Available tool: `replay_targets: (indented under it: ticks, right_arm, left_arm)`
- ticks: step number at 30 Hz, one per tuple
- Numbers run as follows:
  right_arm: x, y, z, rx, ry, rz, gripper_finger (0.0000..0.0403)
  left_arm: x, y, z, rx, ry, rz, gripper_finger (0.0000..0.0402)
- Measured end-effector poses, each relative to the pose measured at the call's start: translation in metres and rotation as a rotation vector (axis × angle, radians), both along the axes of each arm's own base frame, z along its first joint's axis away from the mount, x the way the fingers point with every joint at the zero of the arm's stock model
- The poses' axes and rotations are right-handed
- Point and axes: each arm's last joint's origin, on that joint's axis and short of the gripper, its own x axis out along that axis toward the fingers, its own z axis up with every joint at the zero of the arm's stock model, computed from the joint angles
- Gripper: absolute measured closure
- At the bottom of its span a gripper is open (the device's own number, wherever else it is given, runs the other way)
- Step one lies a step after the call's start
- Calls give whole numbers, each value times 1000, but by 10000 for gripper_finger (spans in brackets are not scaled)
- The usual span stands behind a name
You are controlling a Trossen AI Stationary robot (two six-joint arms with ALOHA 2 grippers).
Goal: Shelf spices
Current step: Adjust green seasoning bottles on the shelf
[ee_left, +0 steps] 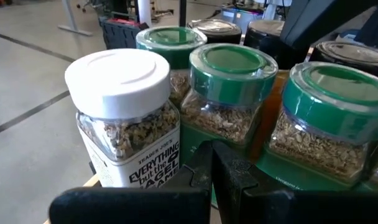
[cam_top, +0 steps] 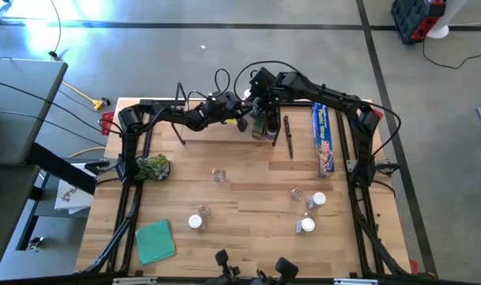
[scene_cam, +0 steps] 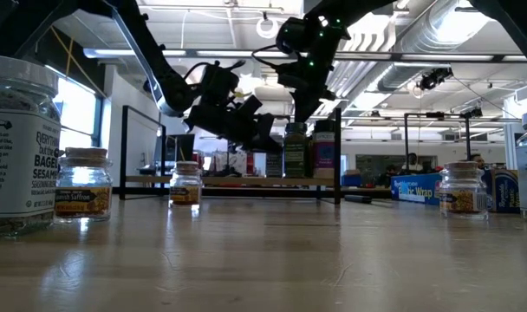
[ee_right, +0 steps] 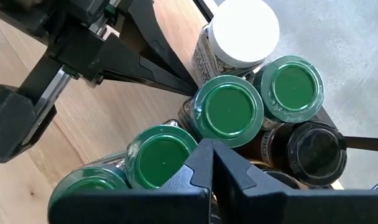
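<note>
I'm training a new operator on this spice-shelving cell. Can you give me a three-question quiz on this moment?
1. True or false: both grippers are shut and neither holds a jar.
2. Which lid colour is most common in the cluster of jars on the shelf: A white, B green, C red?
3. What long item lies on the table to the right of the shelf?

Key:
1. True. The left gripper and the right gripper show their fingers together, at the jar cluster.
2. B. One white lid, several green lids.
3. The blue wrap box.
</note>
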Motion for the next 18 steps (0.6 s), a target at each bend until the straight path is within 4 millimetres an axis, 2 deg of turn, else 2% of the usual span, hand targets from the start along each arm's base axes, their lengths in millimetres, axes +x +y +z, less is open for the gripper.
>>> replay_targets:
  ticks: [18]
  right_arm:
    - [0, 1, 0, 18, -11, 4, 403]
  left_arm:
    - [0, 0, 2, 53, 5, -15, 401]
